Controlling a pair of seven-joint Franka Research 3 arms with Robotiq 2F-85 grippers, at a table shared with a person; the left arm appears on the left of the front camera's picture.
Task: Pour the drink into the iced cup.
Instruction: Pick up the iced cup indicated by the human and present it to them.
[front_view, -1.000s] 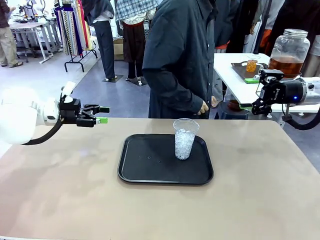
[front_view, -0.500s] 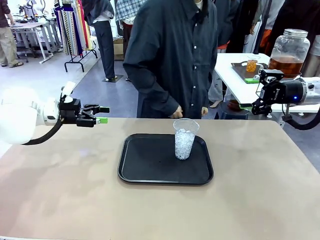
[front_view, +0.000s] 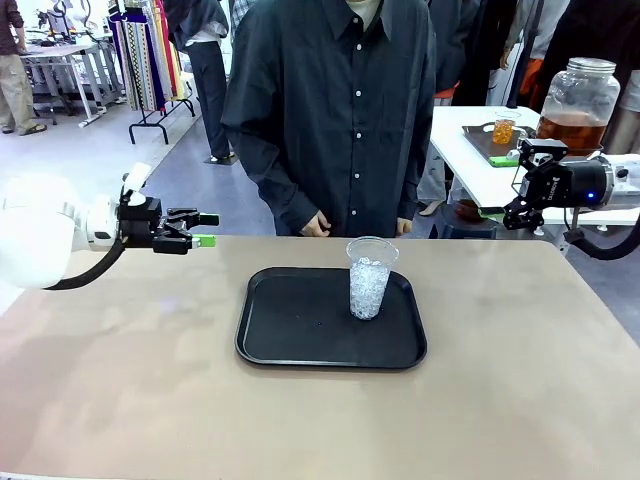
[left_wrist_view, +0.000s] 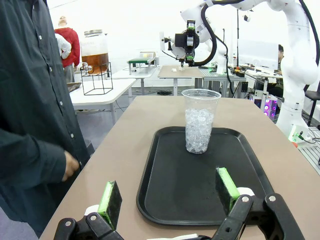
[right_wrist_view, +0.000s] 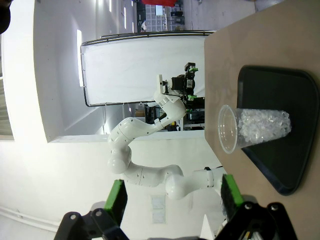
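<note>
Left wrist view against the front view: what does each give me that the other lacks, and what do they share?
Left wrist view: the left gripper's green pads spread wide apart, and the wire stand under the drink jar. Front view: a small amber cup on the side table, beside the jar. Both: the iced cup upright on the black tray, the person, the right gripper.

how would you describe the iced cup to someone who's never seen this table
Find the tan table and the black tray at its middle. Just right of the tray's middle stands a clear plastic cup, upright and about three-quarters full of ice. It holds ice alone, while the amber drink sits in a lidded glass jar beyond the table's right end.
</note>
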